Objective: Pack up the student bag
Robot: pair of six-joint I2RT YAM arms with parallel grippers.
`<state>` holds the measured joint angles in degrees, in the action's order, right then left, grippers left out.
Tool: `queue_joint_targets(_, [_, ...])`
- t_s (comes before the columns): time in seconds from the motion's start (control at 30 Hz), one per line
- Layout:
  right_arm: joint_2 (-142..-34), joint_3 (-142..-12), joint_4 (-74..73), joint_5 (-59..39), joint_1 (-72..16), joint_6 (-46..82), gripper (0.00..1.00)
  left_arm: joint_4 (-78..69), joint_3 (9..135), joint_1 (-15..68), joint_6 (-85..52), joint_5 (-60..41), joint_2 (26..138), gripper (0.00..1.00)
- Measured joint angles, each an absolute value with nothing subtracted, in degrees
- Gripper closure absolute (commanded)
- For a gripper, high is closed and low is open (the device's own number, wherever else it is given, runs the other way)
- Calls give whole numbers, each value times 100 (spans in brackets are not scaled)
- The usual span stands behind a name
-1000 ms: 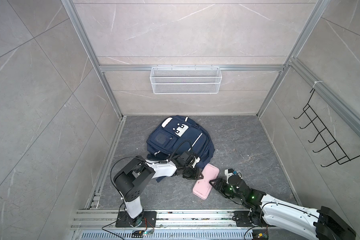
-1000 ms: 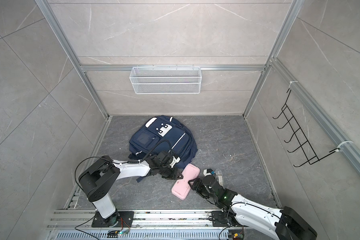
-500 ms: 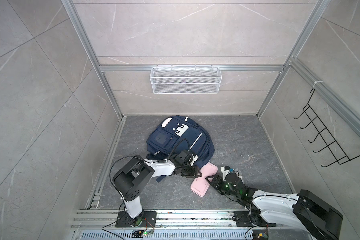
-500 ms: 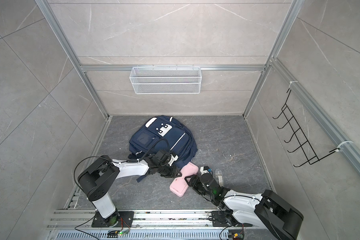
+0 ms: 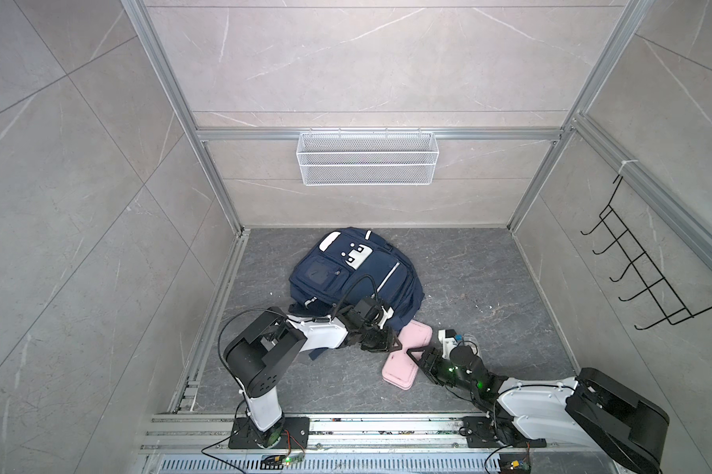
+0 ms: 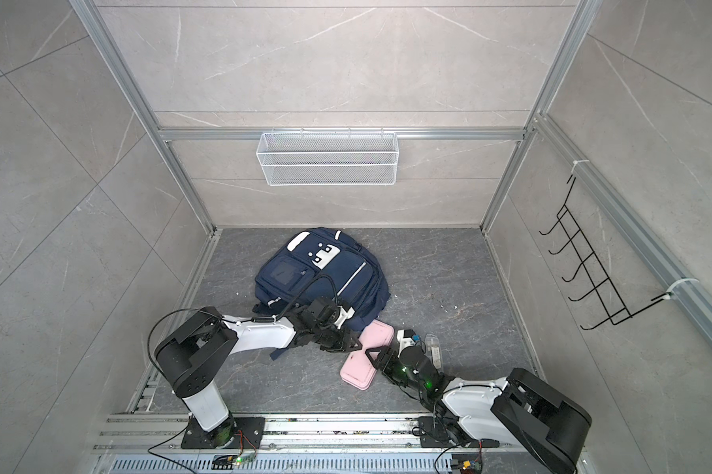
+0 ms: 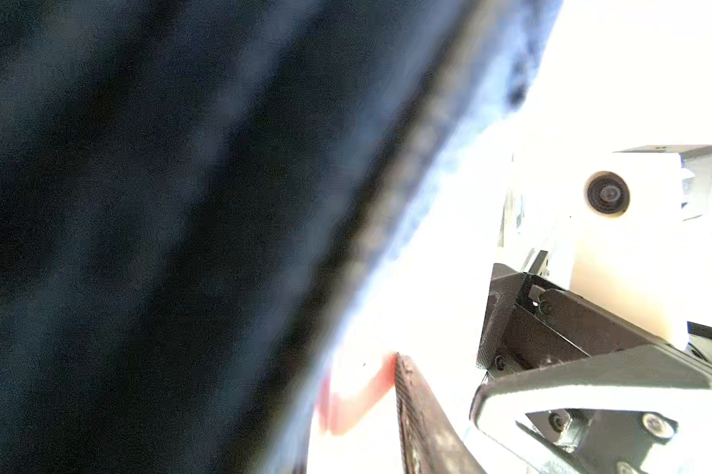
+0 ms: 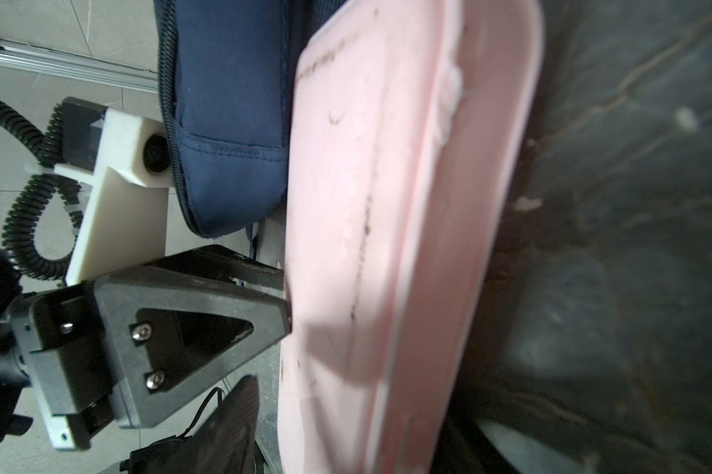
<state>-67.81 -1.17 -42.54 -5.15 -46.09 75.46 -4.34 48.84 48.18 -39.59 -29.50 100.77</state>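
The marks on the white patches of the student bag (image 5: 358,275) are too small to read. A pink case (image 5: 401,369) lies at the bag's 5 o'clock, its far end against the bag's lower edge. The left gripper (image 5: 387,342) meets the case from 9 o'clock and the right gripper (image 5: 418,356) from 3 o'clock. I cannot tell whether either pair of fingers is clamped. A wire basket (image 5: 366,164) hangs at 12 o'clock, a hook rack (image 5: 641,283) at 3 o'clock. The navy bag lies flat mid-floor, front up, with 3 silver stripes showing.
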Motion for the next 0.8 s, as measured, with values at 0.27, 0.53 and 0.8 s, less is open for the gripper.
queue_joint_targets(0.27, [-6114, -215, -3347, -541, -4609, 7349, 37, -427, 4880, 4864, -3999, -3024, 10077, 65])
queue_joint_targets(0.53, [-5586, -589, -2239, -491, -4609, 6969, 38, -327, 4950, 4862, -3990, -3039, 10077, 65])
queue_joint_targets(0.8, [-5813, -840, -1887, -502, -4609, 6761, 42, -338, 4950, 4860, -3994, -3057, 10077, 65])
